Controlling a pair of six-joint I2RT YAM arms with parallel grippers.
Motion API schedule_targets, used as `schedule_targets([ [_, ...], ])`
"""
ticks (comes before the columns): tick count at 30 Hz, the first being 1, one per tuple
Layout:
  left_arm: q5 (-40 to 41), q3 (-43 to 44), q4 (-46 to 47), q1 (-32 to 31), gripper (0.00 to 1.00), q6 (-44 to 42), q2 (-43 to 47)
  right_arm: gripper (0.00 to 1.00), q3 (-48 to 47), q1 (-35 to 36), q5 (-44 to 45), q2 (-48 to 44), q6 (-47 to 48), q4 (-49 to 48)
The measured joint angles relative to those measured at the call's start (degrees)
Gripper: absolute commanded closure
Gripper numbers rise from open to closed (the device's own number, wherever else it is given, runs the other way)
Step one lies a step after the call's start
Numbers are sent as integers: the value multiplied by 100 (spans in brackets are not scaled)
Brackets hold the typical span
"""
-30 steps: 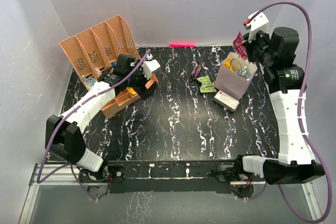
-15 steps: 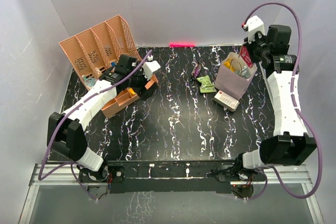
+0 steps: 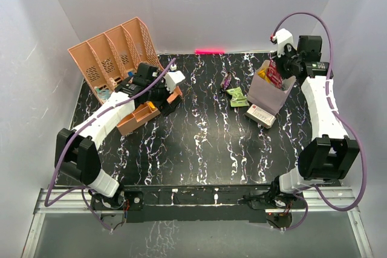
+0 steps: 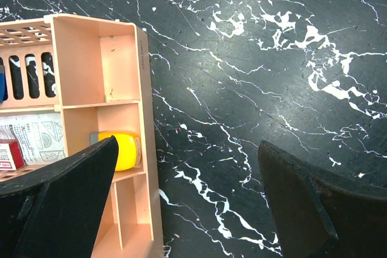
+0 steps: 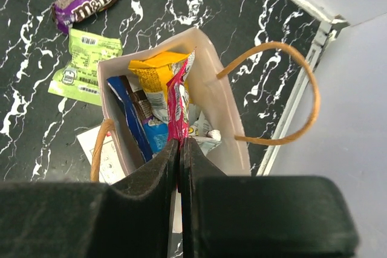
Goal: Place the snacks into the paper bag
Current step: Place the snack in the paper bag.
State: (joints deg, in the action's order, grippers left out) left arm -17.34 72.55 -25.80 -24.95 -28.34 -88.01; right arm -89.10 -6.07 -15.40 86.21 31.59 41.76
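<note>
The pale paper bag (image 3: 266,92) (image 5: 213,104) stands at the back right of the table, with yellow (image 5: 158,83) and blue (image 5: 134,119) snacks inside it. My right gripper (image 5: 180,144) (image 3: 277,72) hangs over the bag's mouth, shut on a pink snack packet (image 5: 176,101) whose free end dips into the bag. A purple packet (image 3: 227,81) (image 5: 87,0) and a green packet (image 3: 237,95) (image 5: 84,67) lie on the table left of the bag. My left gripper (image 4: 187,197) (image 3: 158,89) is open over bare table beside the peach organiser (image 4: 100,125), holding nothing.
A white box with a red mark (image 3: 260,115) lies against the bag's front. A tall peach slotted rack (image 3: 112,55) stands at the back left, with the low divided organiser tray (image 3: 145,113) in front of it. The bag's cord handles (image 5: 296,98) spread outward.
The right arm swung left and down, bringing the pink packet from beside the bag to over and into its mouth. The left arm has stayed still.
</note>
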Motion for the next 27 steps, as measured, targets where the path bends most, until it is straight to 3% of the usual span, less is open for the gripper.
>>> schedule_targets([
  [18,-2,0,2,0,2,2,-96,91,459,-4,197,527,168,-256],
  [27,0,-2,4,0,2,-2,-96,70,463,-39,310,656,278,-249],
])
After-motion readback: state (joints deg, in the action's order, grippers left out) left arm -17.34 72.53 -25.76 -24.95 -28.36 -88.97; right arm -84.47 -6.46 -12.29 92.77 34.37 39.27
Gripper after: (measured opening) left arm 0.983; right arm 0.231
